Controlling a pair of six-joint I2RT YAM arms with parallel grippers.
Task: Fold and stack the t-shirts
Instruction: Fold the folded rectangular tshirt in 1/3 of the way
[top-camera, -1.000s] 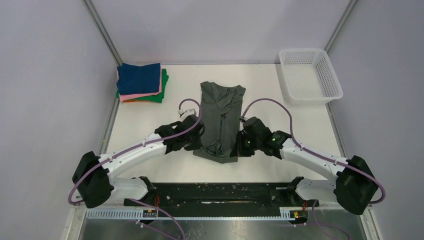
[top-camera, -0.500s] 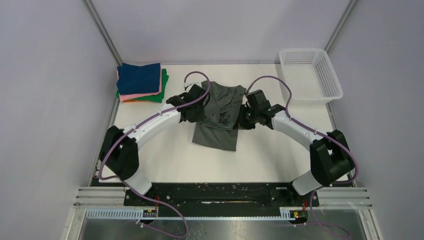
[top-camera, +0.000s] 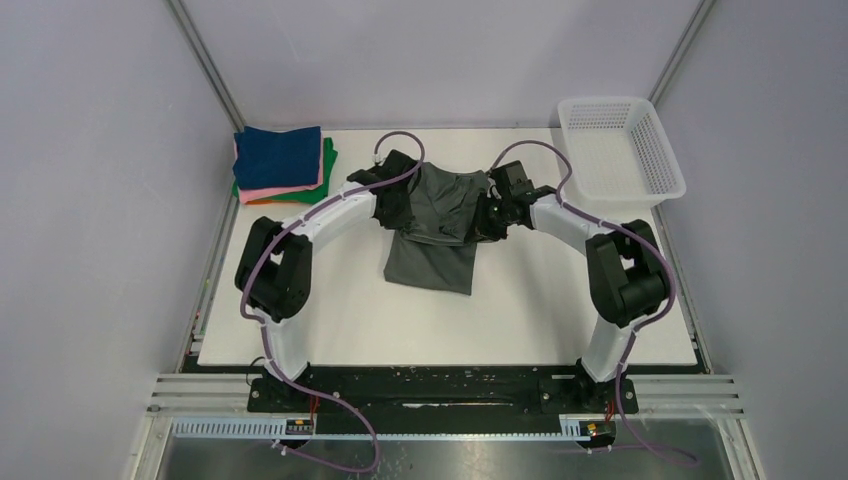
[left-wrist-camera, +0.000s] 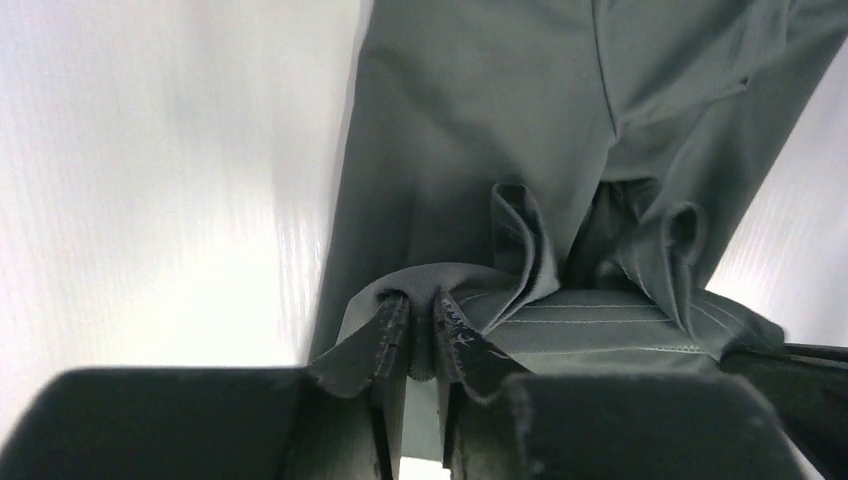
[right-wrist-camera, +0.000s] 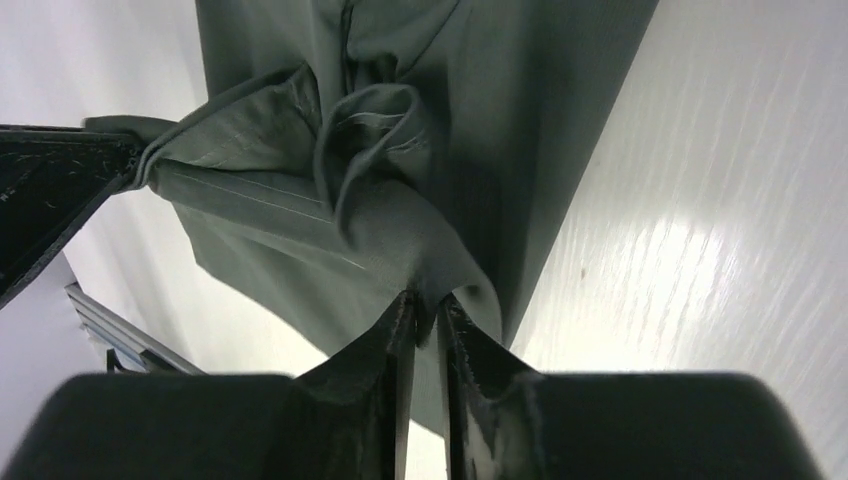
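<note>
The left gripper (left-wrist-camera: 418, 312) has its jaws nearly pressed together, pinching a stitched hem of the dark grey-green t-shirt (left-wrist-camera: 470, 120) between them. The right gripper (right-wrist-camera: 424, 305) likewise nips a bunched fold of the same cloth in the narrow slit between its fingers. In the top view the two grippers face each other across the shirt's middle, the left one at its left edge and the right one at its right edge, with the gripped cloth rumpled between them above the layer beneath. The near part of the shirt lies flat on the white table (top-camera: 330, 320), around its middle. Well apart, at the far left corner, sits the stack of folded t-shirts (top-camera: 283, 165), navy blue on top, then pink, with orange and green below. The white mesh basket (top-camera: 620, 150) stands at the far right corner.
</note>
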